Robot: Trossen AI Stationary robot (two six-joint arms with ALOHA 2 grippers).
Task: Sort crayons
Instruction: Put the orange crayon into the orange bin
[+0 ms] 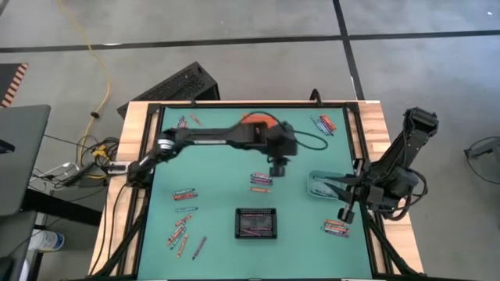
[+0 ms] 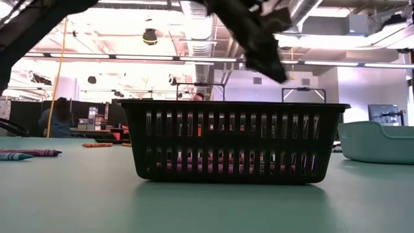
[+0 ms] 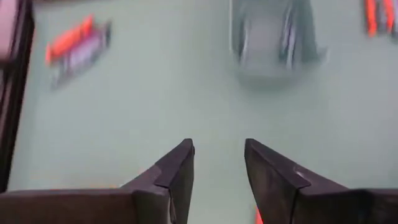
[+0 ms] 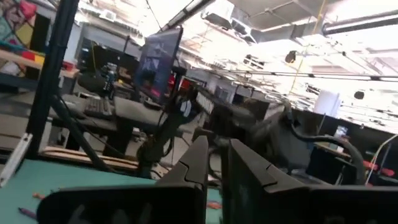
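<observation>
crayons (image 1: pixel 261 179): thin paper-wrapped sticks | orange, purple, blue | scattered clusters

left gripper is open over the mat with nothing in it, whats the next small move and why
Probably lower the left gripper onto the small crayon cluster just beside it and close on one. Its fingers stand apart with only bare mat between them, loose crayons still lie around the black bin, and the right gripper waits at the mat's right edge.
</observation>
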